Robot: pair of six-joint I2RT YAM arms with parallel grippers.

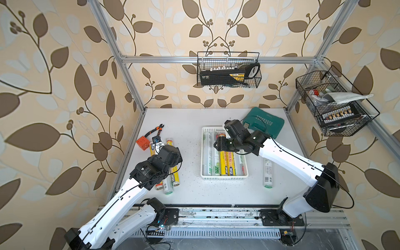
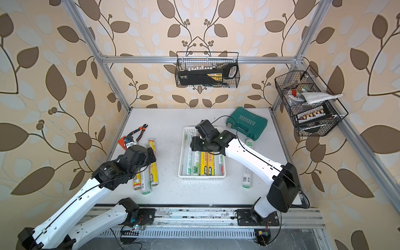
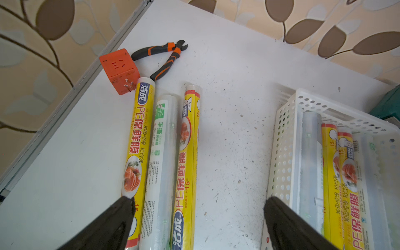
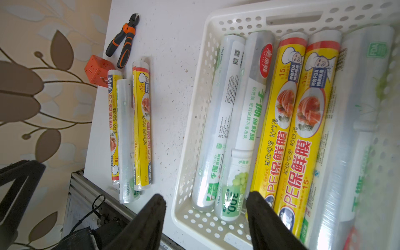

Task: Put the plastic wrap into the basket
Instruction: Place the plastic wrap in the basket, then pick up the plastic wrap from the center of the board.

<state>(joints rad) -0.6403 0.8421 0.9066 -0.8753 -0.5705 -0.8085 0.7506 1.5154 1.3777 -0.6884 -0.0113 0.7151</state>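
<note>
The white perforated basket sits mid-table and holds several plastic wrap rolls, both yellow-labelled and clear with green print. Three more rolls lie side by side at the left, and one clear roll lies right of the basket. My left gripper hovers wide open over the left rolls, holding nothing. In both top views its fingers are hidden under the wrist. My right gripper hangs over the basket, seen too in a top view. Its jaws are apart, with nothing between them.
A teal tool case lies behind the basket on the right. An orange cube plug and orange-black pliers sit at the far ends of the left rolls. Black wire baskets hang on the back wall and right frame.
</note>
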